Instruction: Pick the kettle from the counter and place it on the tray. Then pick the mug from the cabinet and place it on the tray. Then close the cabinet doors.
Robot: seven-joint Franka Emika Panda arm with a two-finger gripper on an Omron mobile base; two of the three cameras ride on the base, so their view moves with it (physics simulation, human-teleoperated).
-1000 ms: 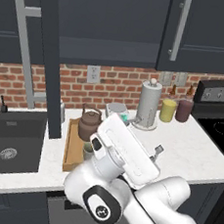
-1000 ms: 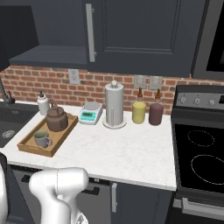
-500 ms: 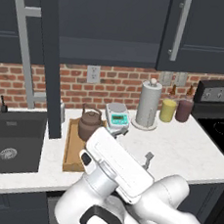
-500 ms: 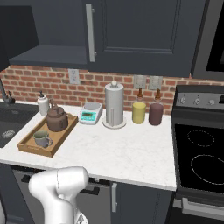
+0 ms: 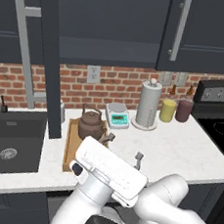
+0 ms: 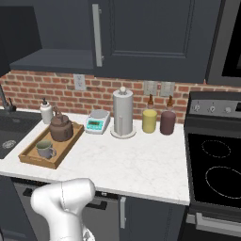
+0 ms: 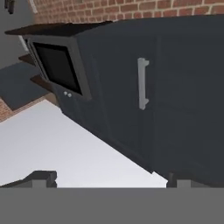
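Left base view has the claw (image 5: 123,148) spread wide with nothing in it, low over the worktop's (image 5: 178,151) front edge, its tips aimed up and away. Just beyond it the kettle (image 5: 92,124) sits on the tray (image 5: 70,143), and the mug (image 6: 44,149) shares that tray at its near end, so the doors are probably what remains. The open cabinet door (image 5: 50,57) stands up and to the left of the claw, above the sink-side corner by the sink (image 5: 7,141), swung out toward the robot. Its bar handle (image 5: 23,50) runs vertically.
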